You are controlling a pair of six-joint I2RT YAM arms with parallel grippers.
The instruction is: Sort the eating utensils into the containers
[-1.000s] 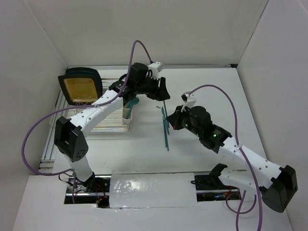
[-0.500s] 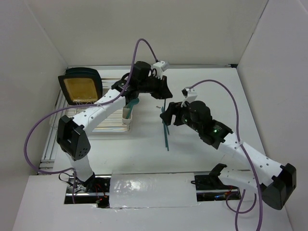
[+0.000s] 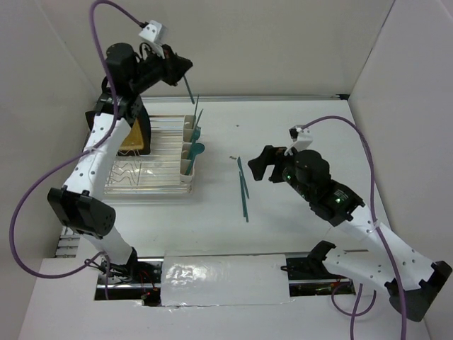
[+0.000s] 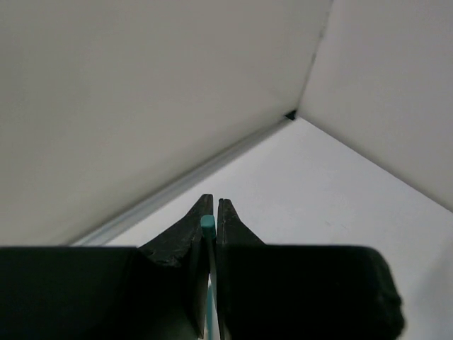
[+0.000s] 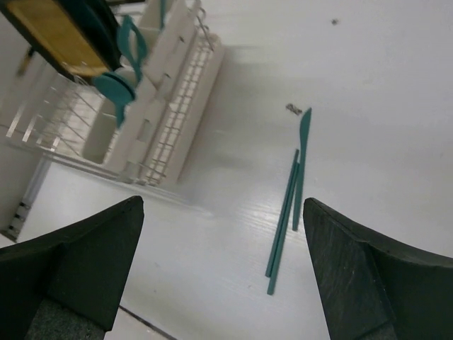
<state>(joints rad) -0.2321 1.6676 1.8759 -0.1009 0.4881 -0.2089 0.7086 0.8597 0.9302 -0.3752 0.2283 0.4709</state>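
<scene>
**Pinched one teal piece aloft, left others flat on the worktop**

Nearest, on the right arm (image 3: 333, 202): right jaws spread wide, gripped nothing, hung above the white worktop (image 3: 212, 234) just right of the loose cutlery.

Beyond those jaws, flat on the worktop: loose utensils (image 3: 243, 185), at least two. All slim, teal-green and matte, laid lengthwise side by side and touching. In the right wrist view, made out as a knife (image 5: 304, 134) with a pointed blade, plus thinner stick-like handles alongside, their working ends not clear. Just off the knife tip, a tiny dark speck (image 3: 232, 157).

Further left, well apart from the loose pieces: wire dish rack (image 3: 148, 177), with the cream-white cups (image 3: 187, 170) joined in a row along its right edge. Upright in the cups, teal spoons (image 3: 198, 148), round bowls up, handles sunk only partly out of sight. In the rack behind them, a tan-and-black board (image 5: 53, 25), partly hidden by the left arm (image 3: 99, 152).

Farthest and highest: left jaws pinched nearly closed on one more slim teal piece (image 3: 190, 91), hung tip-down above the far end of the cup row, clear of it. From the left wrist view, only its squared teal end (image 4: 207, 225) shown between the black fingers; fork, spoon or knife not told.
</scene>
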